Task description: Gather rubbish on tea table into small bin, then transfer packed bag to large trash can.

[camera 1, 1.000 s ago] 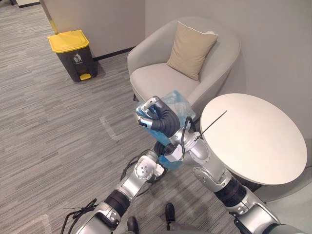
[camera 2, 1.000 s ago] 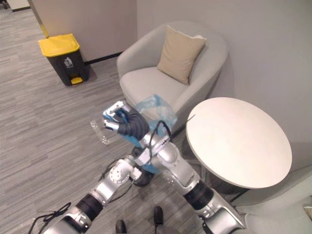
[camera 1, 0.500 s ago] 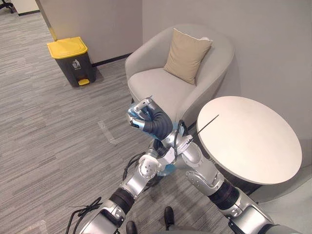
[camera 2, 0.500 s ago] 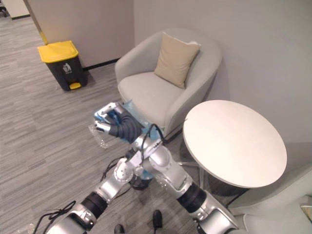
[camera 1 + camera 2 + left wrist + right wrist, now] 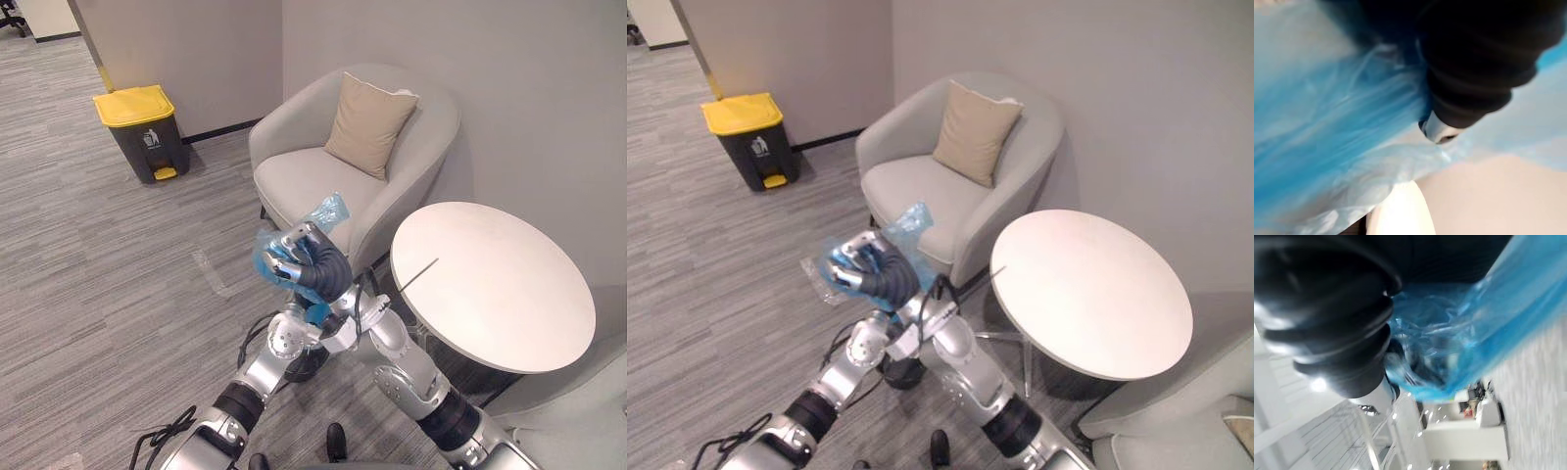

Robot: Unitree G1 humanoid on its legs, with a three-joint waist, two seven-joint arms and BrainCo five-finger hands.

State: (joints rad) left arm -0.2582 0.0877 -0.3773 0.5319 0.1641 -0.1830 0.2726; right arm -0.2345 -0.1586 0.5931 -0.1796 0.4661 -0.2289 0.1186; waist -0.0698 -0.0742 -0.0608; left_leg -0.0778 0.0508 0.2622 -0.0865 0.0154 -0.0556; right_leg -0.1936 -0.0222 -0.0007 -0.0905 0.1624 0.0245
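Right hand (image 5: pixel 306 266): hangs raised in front of the armchair (image 5: pixel 304 176), dark ribbed cover turned toward the camera; loosens its fingers (image 5: pixel 286 257) round a crumpled blue plastic bag (image 5: pixel 328 209). Bag: bunches in that grip, sticks up in a loose tuft above the knuckles, spills out on the side toward the open floor, and trails down behind the wrist; shows in the right wrist view as translucent blue film pressed against the cover. Left hand (image 5: pixel 1476 58): sits low beneath the right forearm, tight against the lower part of the same blue film; fingers closed. Large trash can (image 5: pixel 144 132): dark body, yellow lid, foot pedal; stands against the far wall, well apart from both hands, lid down. Armchair: pale grey, carries a tan cushion (image 5: pixel 369 122) leaning on its backrest. Tea table (image 5: pixel 490 284): round, white-topped, stands just beside the armchair, on the robot's right. Dark round object (image 5: pixel 901 372): rests on the floor under the arms, perhaps the small bin.
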